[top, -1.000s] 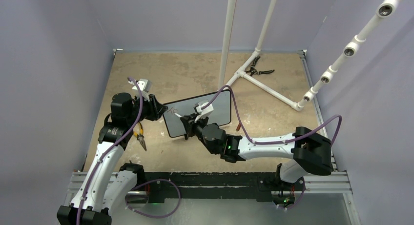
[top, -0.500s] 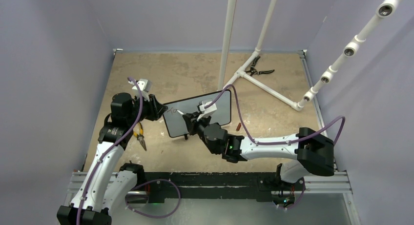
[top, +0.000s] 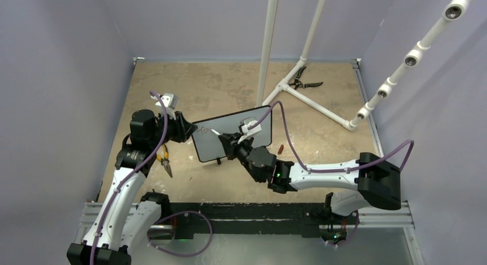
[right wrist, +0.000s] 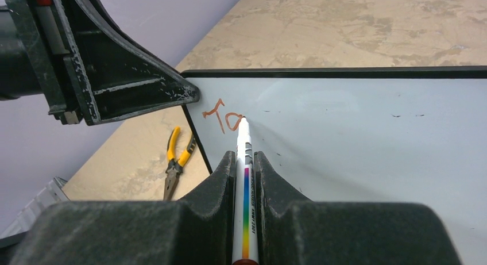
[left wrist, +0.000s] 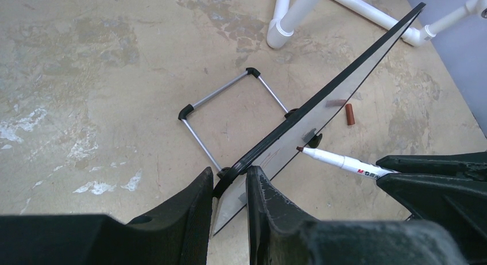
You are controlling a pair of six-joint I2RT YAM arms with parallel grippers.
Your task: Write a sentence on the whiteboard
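Whiteboard [right wrist: 356, 121] first, from the pincers outward. The right gripper [right wrist: 245, 156] is clamped on a white marker [right wrist: 243, 138], the barrel pinched between its 2 black fingers. The marker's tip hovers just off the board's face just right of the red letters "To", the only part of the sentence [right wrist: 221, 116] on the board, near its upper left corner.

The left gripper [left wrist: 231, 179] is closed down to a narrow gap on the board's left end. Its 2 fingers sit on either side of the black frame, near the upper corner.

The board stands tilted on the table [top: 230, 87], about mid-table and between the 2 arms, with its writing face towards the right arm. A thin wire stand [left wrist: 227, 112] lies on the table behind it.

Yellow-handled pliers [right wrist: 177, 164] lie on the table to the left of the board, near the left arm. A small red cap [left wrist: 350, 114] lies on the table just beyond the board's right end. Farther back stands a white pipe frame [top: 313, 98], with black cutters [top: 304, 81] beside its foot.
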